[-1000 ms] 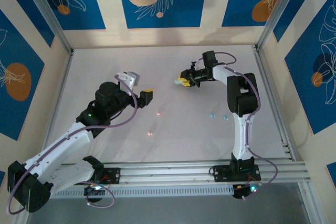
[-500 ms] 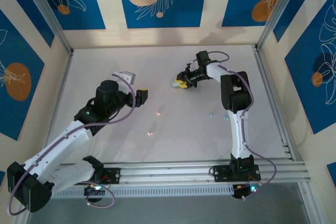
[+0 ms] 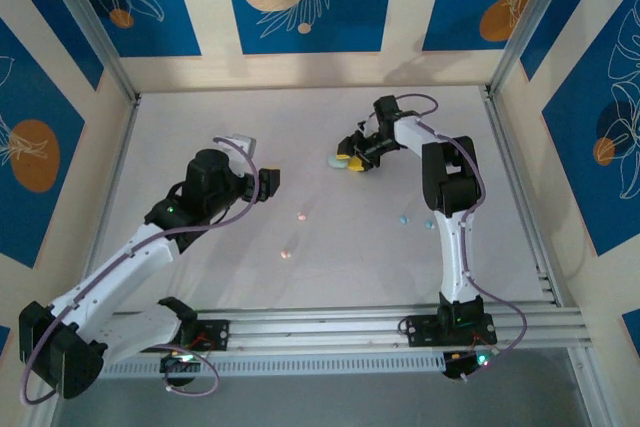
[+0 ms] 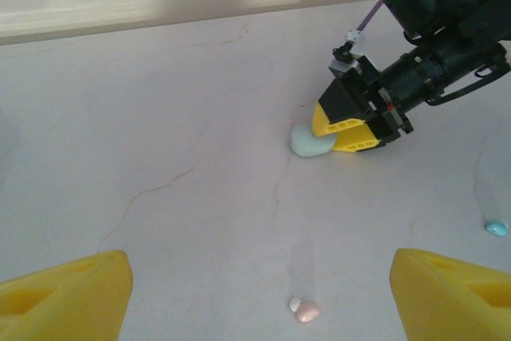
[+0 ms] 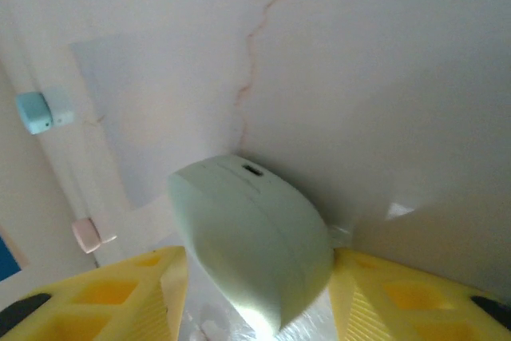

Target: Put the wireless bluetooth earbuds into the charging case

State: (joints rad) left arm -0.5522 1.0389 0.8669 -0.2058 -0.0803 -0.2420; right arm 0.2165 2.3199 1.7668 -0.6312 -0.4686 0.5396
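A: At the near edge of the worktop [image 3: 330, 292], what lies closest to the arm bases?

B: The nearer pink earbud [image 3: 287, 253], loose on the pale surface. A little beyond it is the farther pink earbud [image 3: 303, 215]. Over by the right arm's upright link lie the left blue earbud [image 3: 404, 217] and the right blue earbud [image 3: 428, 225], close together. All 4 are well apart from the case.

A: And the left claw [image 3: 270, 184]?

B: It hovers just left of the farther pink earbud. It is released, its 2 yellow fingers spread wide with bare worktop between them.

A: Farther back?

B: The mint charging case [image 4: 308, 143] rests on the worktop, and from the right wrist view its lid looks closed, with a seam and a small slot facing the camera. The right claw [image 4: 326, 138] is down at it, 1 yellow finger on each side of the case. It is opening to let go of the case.
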